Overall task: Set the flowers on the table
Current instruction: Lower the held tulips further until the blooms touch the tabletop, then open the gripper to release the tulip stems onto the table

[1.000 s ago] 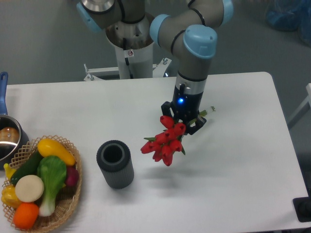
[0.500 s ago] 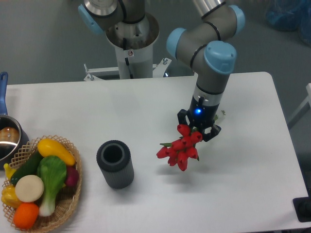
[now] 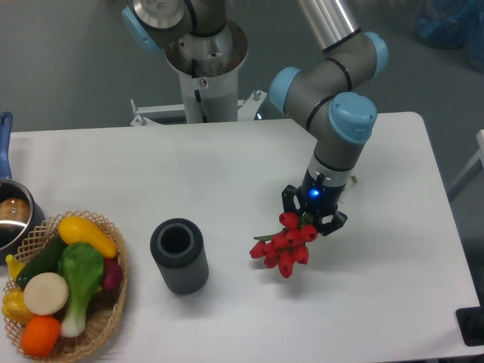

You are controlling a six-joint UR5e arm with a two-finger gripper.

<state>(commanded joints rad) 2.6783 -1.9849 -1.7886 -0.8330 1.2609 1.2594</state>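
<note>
Gripper (image 3: 313, 217) low over the table (image 3: 227, 162), jaws clamped on the flowers (image 3: 283, 243) — red heads fanning out just below and left of the jaws, stems hidden behind them. Right of the dark cylinder (image 3: 179, 255), well apart.

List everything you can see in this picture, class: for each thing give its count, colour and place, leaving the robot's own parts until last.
bunch of red tulips: one, red with green leaves, held over the table right of centre
white rectangular table: one, white, fills the scene
dark grey ribbed cylinder vase: one, upright, left of the tulips
wicker basket of produce: one, tan, front left corner
metal pot with blue handle: one, left edge
grey and blue robot arm: one, above the tulips
black gripper: one, fingers shut on the tulips
</note>
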